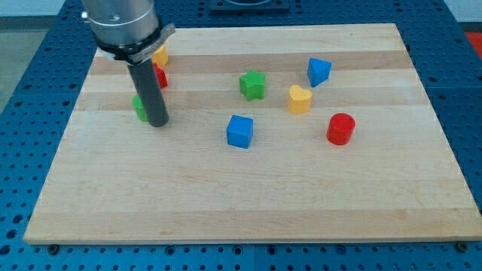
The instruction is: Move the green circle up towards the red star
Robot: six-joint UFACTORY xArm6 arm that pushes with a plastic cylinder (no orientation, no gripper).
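The green circle [138, 107] lies at the board's left, mostly hidden behind my rod. My tip [158, 123] rests on the board just right of and below it, touching or nearly so. The red star [160, 76] lies just above the green circle, partly hidden by the rod. A yellow block [160, 55] sits right above the red star, under the arm's head.
A green star [253, 84] lies at the centre top. A blue cube [240, 131] lies in the middle. A yellow heart [299, 98], a blue triangular block [318, 71] and a red cylinder [340, 129] lie to the right. The wooden board [248, 203] ends in blue pegboard.
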